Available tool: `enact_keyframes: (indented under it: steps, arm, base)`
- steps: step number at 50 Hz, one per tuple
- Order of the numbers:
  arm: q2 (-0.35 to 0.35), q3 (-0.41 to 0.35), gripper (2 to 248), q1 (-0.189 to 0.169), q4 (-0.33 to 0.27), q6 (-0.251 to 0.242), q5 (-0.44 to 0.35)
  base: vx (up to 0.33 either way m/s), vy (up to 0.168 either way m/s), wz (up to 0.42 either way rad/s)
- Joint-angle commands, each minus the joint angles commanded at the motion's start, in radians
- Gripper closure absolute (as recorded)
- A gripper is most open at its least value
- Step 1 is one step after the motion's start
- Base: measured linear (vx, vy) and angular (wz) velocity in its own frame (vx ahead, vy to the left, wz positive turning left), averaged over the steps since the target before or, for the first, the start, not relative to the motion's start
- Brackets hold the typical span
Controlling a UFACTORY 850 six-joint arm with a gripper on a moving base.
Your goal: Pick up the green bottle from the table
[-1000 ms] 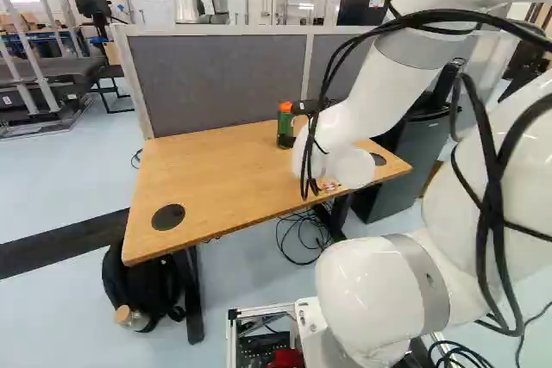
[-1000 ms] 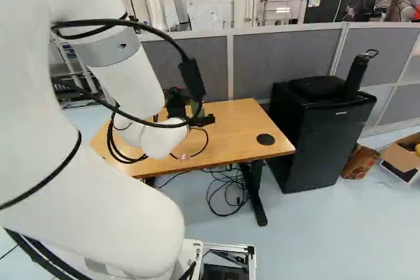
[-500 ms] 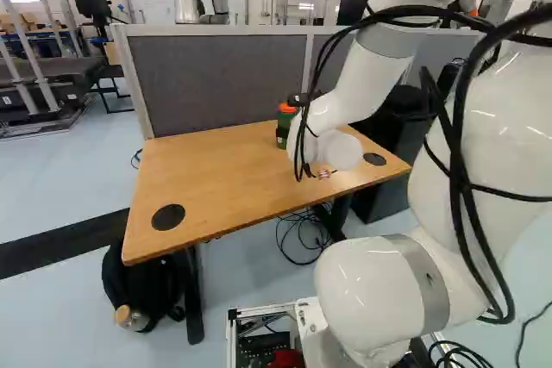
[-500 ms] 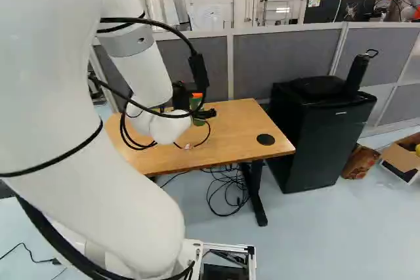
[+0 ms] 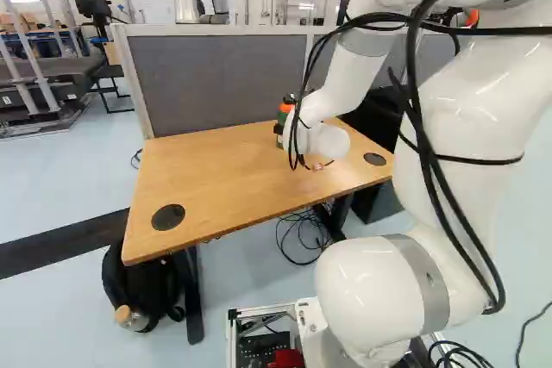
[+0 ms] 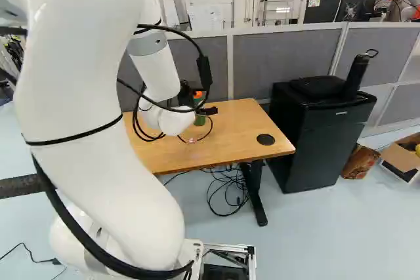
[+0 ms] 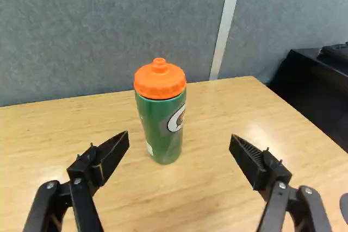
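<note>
Plainly, the green bottle point(image 7: 166, 126) stands upright on the wooden surface point(image 5: 224, 183), its orange lid point(image 7: 159, 82) on top. In the wrist view it sits ahead of the jaws, which are wide apart, with space on both sides of its body within the gap's line. Behind the bottle, a strip of wood separates its foot from the far edge, where the grey partition point(image 7: 109, 36) rises. More wood stretches along that edge to one side; to the other, a shorter stretch ends at a far corner, with the black cabinet point(image 6: 305, 139) just beyond. In the left base view, the white arm point(image 5: 341, 79) partly covers the bottle, while broad wood reaches from there to a round black disc point(image 5: 168, 217) near the surface's front edge.
</note>
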State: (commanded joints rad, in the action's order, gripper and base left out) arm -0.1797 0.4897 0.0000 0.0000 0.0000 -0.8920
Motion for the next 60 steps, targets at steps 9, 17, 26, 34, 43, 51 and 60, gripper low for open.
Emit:
enact_keyframes:
  steps: [9, 17, 26, 34, 43, 51, 60]
  arm:
    - [-0.052, 0.035, 3, 0.0, 0.0, 0.0, -0.023]
    - [-0.097, 0.066, 3, 0.0, 0.0, 0.0, -0.044]
    - [-0.145, 0.1, 3, 0.0, 0.0, 0.0, -0.068]
    - [-0.187, 0.129, 3, 0.0, 0.0, 0.0, -0.09]
    - [-0.23, 0.159, 3, 0.0, 0.0, 0.0, -0.114]
    - [-0.268, 0.185, 3, 0.0, 0.0, 0.0, -0.134]
    - [-0.31, 0.215, 3, 0.0, 0.0, 0.0, -0.139]
  base:
    - [0.0, 0.0, 0.0]
    - [0.0, 0.0, 0.0]
    - [0.0, 0.0, 0.0]
    - [0.0, 0.0, 0.0]
    - [0.0, 0.0, 0.0]
    - [0.0, 0.0, 0.0]
    - [0.0, 0.0, 0.0]
